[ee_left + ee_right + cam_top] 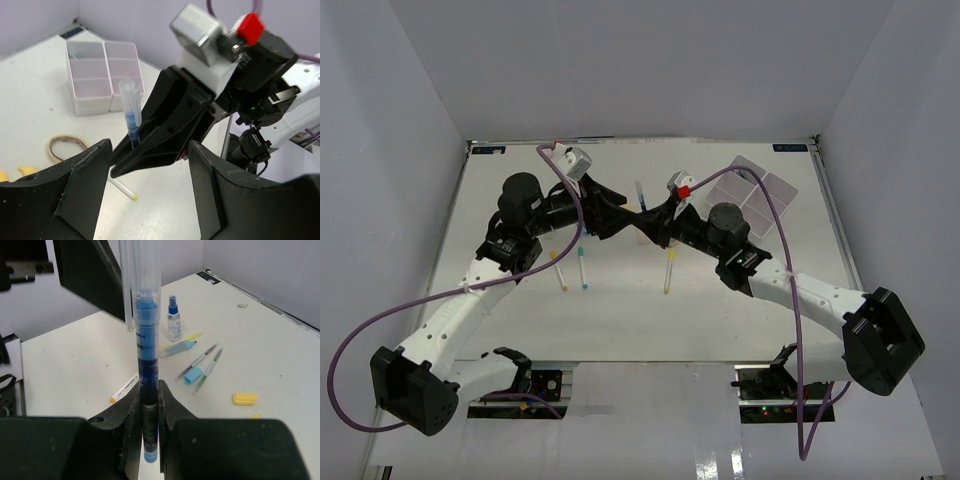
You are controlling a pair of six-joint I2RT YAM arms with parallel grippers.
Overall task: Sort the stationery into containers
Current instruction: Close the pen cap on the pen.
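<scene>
**Technician A:** What finish do the links carry?

**Technician B:** Left arm [450, 320] and right arm [820, 292]: white link shells and large black joint housings [415, 395].

**Technician A:** Cabling?

**Technician B:** One purple cable [798, 335] per arm, routed externally to the wrist, where a grey camera module [196, 29] is mounted.

**Technician A:** End effectors?

**Technician B:** Left gripper [149, 147] and right gripper [122, 162]: matte black with wedge-shaped fingers. The right wrist also bears a red block [249, 26] and a green indicator light [254, 108].
</scene>
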